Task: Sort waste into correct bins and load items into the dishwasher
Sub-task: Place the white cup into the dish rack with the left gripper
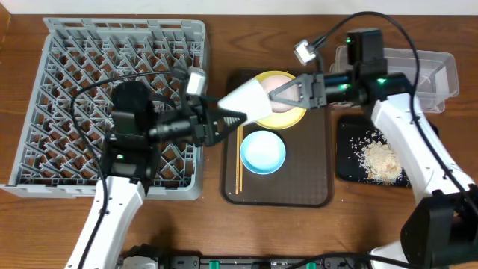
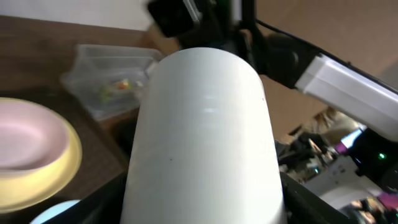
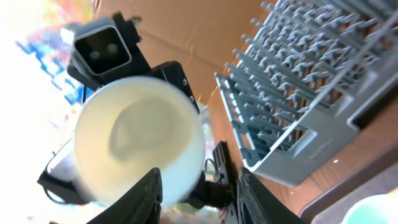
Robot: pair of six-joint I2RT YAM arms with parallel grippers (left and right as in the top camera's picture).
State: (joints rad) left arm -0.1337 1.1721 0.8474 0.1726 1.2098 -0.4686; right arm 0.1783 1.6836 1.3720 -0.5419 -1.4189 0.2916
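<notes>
1. White cup (image 1: 250, 101): hangs on its side in mid-air at centre frame, over the upper end of the brown tray (image 1: 314, 172). Mouth turned toward frame right, base toward frame left. Probably a hand-over from one arm to the other, for easier reach to the dish rack (image 1: 75, 75) at frame left.
2. Left fingers (image 1: 228, 118): clenched on the cup's narrower end, one either side of its wall. Judged to bear the cup alone.
3. Right fingers (image 1: 287, 93): parted, just beside the cup's rim at its frame-right end. No clamp on the rim visible, so likely released.
4. Yellow plate (image 1: 291, 116), blue bowl (image 1: 262, 152), chopsticks (image 1: 239, 161): on the brown tray below the cup, not yet loaded.
5. Crumbs (image 1: 379, 161): in the black tray (image 1: 347, 142), right of centre, just below the clear tub (image 1: 441, 75).
</notes>
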